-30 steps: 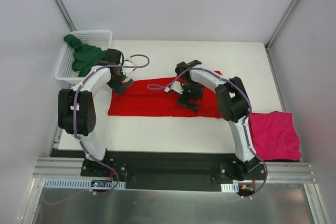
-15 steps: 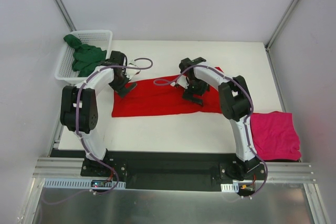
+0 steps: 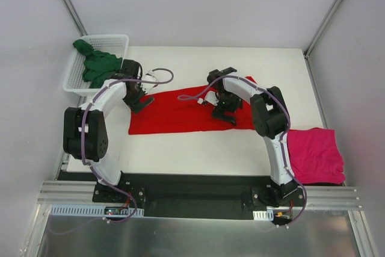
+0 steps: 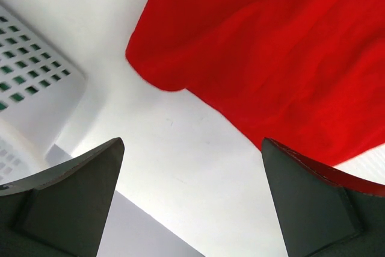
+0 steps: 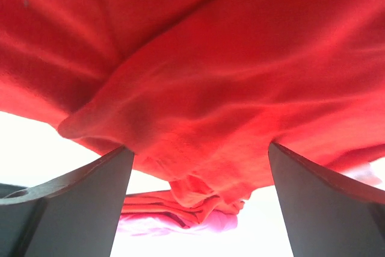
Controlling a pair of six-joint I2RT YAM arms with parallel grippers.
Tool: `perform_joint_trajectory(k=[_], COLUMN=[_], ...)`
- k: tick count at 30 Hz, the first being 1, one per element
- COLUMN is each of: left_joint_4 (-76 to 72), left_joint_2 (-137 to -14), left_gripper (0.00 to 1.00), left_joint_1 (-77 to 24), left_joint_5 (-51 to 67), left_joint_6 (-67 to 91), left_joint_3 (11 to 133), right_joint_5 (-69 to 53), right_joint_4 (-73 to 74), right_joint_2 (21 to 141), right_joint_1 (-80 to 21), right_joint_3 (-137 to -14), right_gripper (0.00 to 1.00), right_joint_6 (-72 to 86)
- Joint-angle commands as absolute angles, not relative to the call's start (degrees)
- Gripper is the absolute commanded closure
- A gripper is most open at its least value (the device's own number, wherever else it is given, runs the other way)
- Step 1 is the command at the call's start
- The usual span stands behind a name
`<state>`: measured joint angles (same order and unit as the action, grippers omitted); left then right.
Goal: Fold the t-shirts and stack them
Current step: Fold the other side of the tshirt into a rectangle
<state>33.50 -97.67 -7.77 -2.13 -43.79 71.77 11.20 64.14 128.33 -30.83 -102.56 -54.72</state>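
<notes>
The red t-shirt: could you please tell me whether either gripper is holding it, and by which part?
Nothing is held. The left gripper stands open over the table beside the red t-shirt; the right gripper stands open above its cloth.

bright red t-shirt point(image 3: 180, 115), magenta-pink t-shirt point(image 3: 314, 156), dark green t-shirt point(image 3: 96, 68), white mesh basket point(image 3: 118, 41), plain white table point(image 3: 198, 148), left arm point(image 3: 110, 92) white with black joints

Spread tee point(image 3: 174, 115) between basket point(image 3: 111, 37) and folded tee point(image 3: 316, 156).
</notes>
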Motion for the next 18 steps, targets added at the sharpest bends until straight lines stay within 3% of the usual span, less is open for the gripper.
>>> perform_joint_trajectory(k=[1, 7, 18], left_joint_4=[35.0, 35.2, 34.4], left_joint_2=[-89.7, -87.8, -104.7], left_gripper=[0.01, 0.01, 0.01], left_joint_1=[-6.0, -4.0, -3.3], left_joint_5=[-1.2, -0.6, 1.3], left_joint_6=[-43.2, -41.1, -40.3], left_joint_3=[70.8, 72.8, 83.4], right_joint_5=[10.5, 10.6, 10.5], right_joint_4=[68.5, 69.2, 69.3], right_joint_2=[125.5, 126.6, 126.6], right_joint_1=[-30.9, -30.9, -30.9], right_joint_3=[-100.6, -103.2, -104.4], right_gripper=[0.02, 0.02, 0.02], right_joint_6=[-57.7, -57.3, -56.5])
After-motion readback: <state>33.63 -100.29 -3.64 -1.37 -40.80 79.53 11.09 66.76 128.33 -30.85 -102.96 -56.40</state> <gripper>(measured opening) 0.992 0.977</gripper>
